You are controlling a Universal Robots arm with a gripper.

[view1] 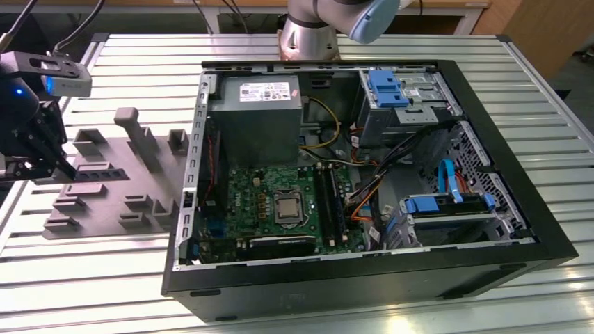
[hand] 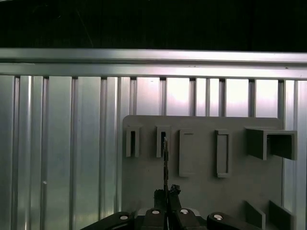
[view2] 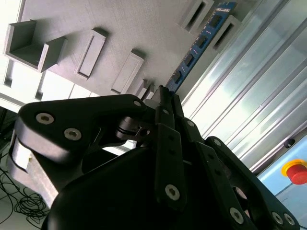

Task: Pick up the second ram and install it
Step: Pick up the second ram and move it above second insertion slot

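Note:
The second ram [view2: 201, 43] is a thin blue stick with black chips, held above the grey holder plate [view2: 120, 28]. In the first wrist view I see the ram [hand: 165, 163] edge-on, running from over a slot of the plate [hand: 201, 153] back between my fingers. My gripper [view2: 162, 93] is shut on the stick's near end, as the first wrist view of the gripper [hand: 166, 194] also shows. At the exterior view's far left, the gripper [view1: 42, 167] hangs over the plate's [view1: 121, 202] edge, beside the ram [view1: 97, 173].
An open black computer case [view1: 371, 271] lies in the middle of the slatted metal table [view1: 139, 56]. Inside are a green motherboard [view1: 250, 195] with long black slots [view1: 330, 198], a grey power supply [view1: 255, 111], cables and blue drive brackets. A red button [view2: 295, 172] sits beyond the table.

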